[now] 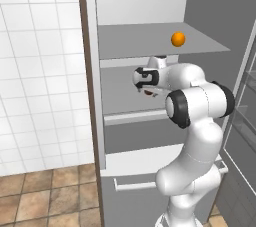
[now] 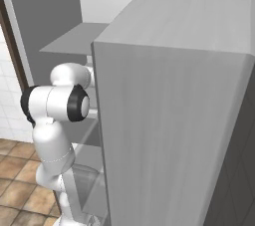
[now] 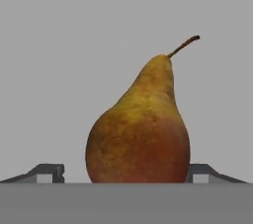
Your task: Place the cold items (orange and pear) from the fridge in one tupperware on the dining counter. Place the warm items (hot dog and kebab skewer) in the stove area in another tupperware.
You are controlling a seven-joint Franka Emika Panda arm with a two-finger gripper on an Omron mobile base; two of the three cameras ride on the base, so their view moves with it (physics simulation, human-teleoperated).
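Observation:
A brown-yellow pear (image 3: 138, 134) with a red blush stands upright on the fridge's middle shelf, between the tips of my gripper (image 3: 126, 176). The right fingertip (image 3: 202, 173) is at the pear's side, and a small gap separates the left one from it. The jaws stand open around the pear. From the left base view, my gripper (image 1: 146, 87) reaches into the middle shelf, with the pear (image 1: 149, 92) just below the hand. An orange (image 1: 178, 39) rests on the upper shelf (image 1: 150, 41), above and to the right of the hand. The tupperware, hot dog and kebab skewer are out of view.
The open fridge door (image 2: 174, 120) stands close on the arm's right, with door bins (image 1: 245, 101) beside the elbow. A white tiled wall (image 1: 40, 81) and the fridge's brown side edge (image 1: 86, 71) lie to the left. Drawers (image 1: 145, 166) sit below the shelves.

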